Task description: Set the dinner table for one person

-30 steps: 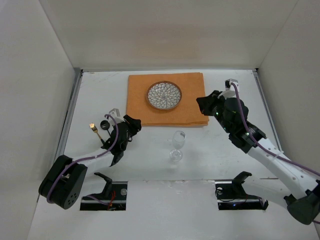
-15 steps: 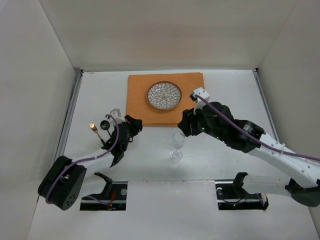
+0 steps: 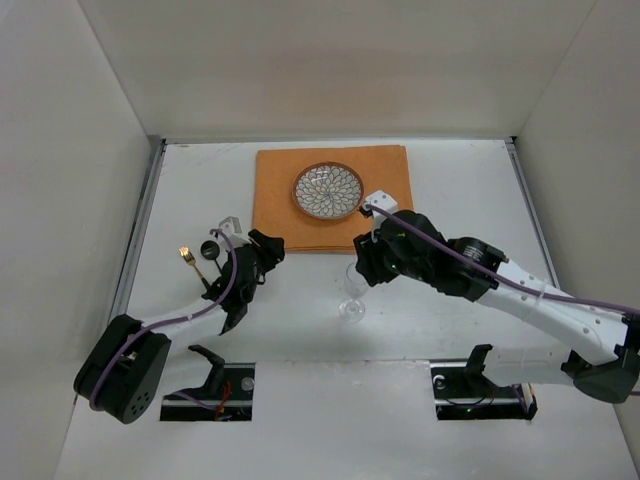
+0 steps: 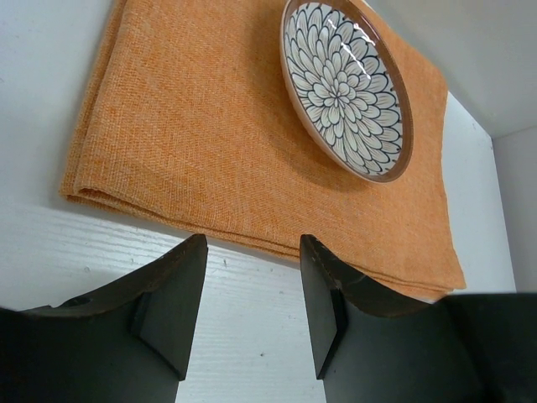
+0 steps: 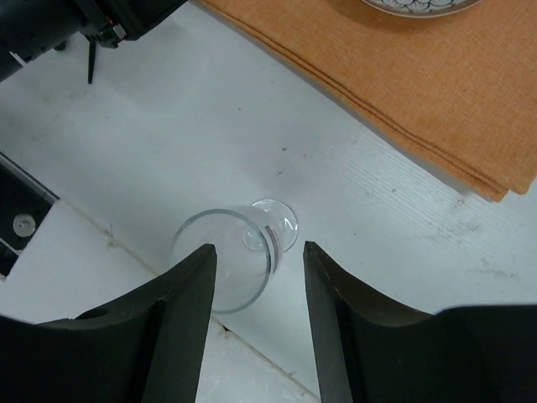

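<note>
No text, label, brand, number or sign can be read in any of the views. The only marking is on the plate (image 3: 328, 191), which bears a dark petal pattern on white, without letters or figures.
</note>
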Motion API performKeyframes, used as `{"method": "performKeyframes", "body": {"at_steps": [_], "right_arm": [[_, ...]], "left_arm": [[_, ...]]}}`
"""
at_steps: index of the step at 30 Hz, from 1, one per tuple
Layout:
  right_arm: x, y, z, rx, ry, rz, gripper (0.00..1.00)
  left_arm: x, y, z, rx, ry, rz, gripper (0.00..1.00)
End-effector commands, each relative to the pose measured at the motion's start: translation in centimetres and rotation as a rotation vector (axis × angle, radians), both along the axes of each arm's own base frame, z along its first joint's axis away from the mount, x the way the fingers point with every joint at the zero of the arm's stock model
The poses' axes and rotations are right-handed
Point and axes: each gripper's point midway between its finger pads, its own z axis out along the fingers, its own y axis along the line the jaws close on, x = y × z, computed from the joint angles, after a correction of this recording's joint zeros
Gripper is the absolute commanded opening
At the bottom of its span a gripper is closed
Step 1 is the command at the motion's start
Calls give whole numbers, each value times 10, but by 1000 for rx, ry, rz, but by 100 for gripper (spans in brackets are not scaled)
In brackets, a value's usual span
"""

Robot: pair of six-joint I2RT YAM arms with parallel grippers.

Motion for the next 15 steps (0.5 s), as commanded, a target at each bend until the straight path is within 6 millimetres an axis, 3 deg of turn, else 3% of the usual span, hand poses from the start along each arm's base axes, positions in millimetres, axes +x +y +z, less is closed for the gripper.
{"method": "performKeyframes", "body": {"at_steps": [1, 6, 10, 12, 15], "right_arm": [[-5, -1, -8, -38, 33, 20, 51], [-1, 5, -23, -62, 54, 20, 41], [7, 11, -27, -72, 47, 10, 13], [13, 10, -17, -65, 25, -16, 5], [24, 5, 10, -30, -51, -71, 1]], "left_arm": [[1, 1, 15, -15, -62, 11, 46], [-6, -7, 33, -36, -114, -20, 46], [-7, -9, 29, -16, -108, -18, 47], [-6, -8, 29, -15, -110, -16, 47], [-5, -5, 29, -23, -110, -3, 47]]}}
